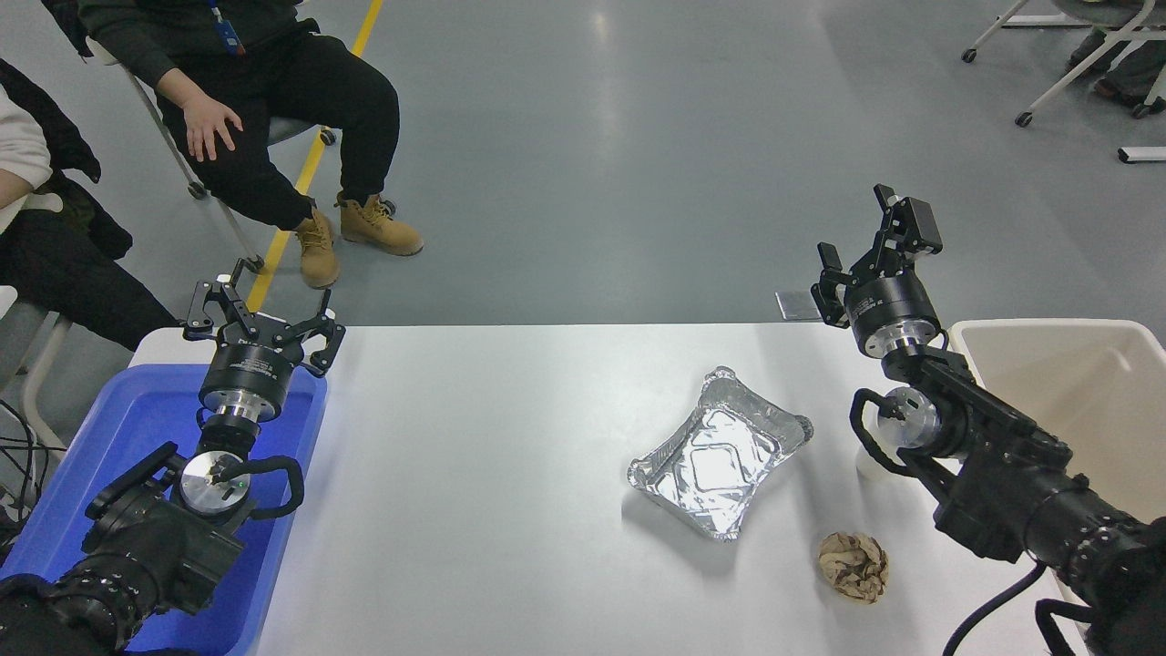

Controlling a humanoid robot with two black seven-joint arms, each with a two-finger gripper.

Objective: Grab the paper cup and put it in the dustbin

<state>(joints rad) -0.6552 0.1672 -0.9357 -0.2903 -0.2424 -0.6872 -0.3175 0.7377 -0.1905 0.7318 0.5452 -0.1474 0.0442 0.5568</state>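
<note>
Head view: left gripper (264, 321) parked, fingers spread, above blue bin (109, 437). Right gripper (870, 246) raised beyond table edge; jaw state could not be told. Paper cup (865, 466) mostly hidden behind right arm, beside dustbin (1048, 330); orientation, long axis unreadable. Judged light, thin-walled, crushable; grip gently mid-wall. Brown paper ball (853, 567), foil tray (720, 453) nearby.

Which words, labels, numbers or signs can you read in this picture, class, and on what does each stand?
No text can be read.
Left claw wrist: small pale print, too blurred to read.
Foil tray: embossed ridges only, no letters.
Crumpled brown paper ball, dustbin, blue bin, white table: no markings show.
Right claw: no legible print.
</note>
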